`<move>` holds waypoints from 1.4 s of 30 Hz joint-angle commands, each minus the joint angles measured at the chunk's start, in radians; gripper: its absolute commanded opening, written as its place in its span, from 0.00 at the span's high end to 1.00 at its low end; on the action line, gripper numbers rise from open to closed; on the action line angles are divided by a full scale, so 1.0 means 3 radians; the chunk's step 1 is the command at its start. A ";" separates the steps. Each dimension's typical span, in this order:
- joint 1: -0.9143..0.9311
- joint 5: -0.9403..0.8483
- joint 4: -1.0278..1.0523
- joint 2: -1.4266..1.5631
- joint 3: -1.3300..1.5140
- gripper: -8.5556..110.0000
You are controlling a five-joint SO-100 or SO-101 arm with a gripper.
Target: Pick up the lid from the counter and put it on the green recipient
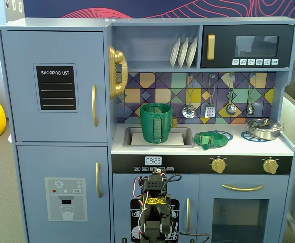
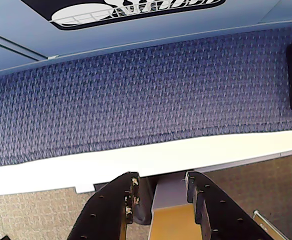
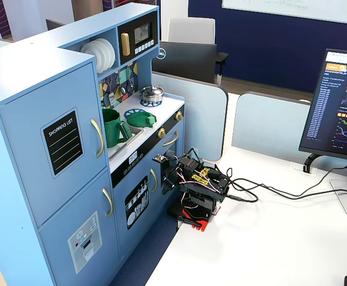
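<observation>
Wrist view puts your tool [image 2: 161,192] closest to you: two dark fingers parted by a moderate gap with nothing between them, hanging over a white edge and blue carpet [image 2: 151,95]. In a fixed view the folded arm [image 1: 155,210] sits low in front of the toy kitchen, well below the surface [image 1: 238,147]. Further back on that surface, you can see the lid [image 1: 207,139], a flat round green disc with a small raised tab, lying on a blue burner ring just right of the sink [image 1: 182,136]. The green recipient [image 1: 156,122] stands upright in the sink, tall, dark green, ribbed strap handle facing you; its contents cannot be told. At far right, a silver pot [image 1: 263,128] rests on another ring.
</observation>
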 commanded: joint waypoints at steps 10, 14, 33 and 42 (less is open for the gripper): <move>0.0276 -0.0031 0.0593 -0.0020 -0.0010 0.93; 0.0460 0.0010 0.0159 -0.0041 -0.0123 0.93; 0.1969 -0.0194 -0.4551 -0.1641 -0.1779 0.56; 0.1958 -0.0225 -0.4791 -0.1999 -0.1810 0.59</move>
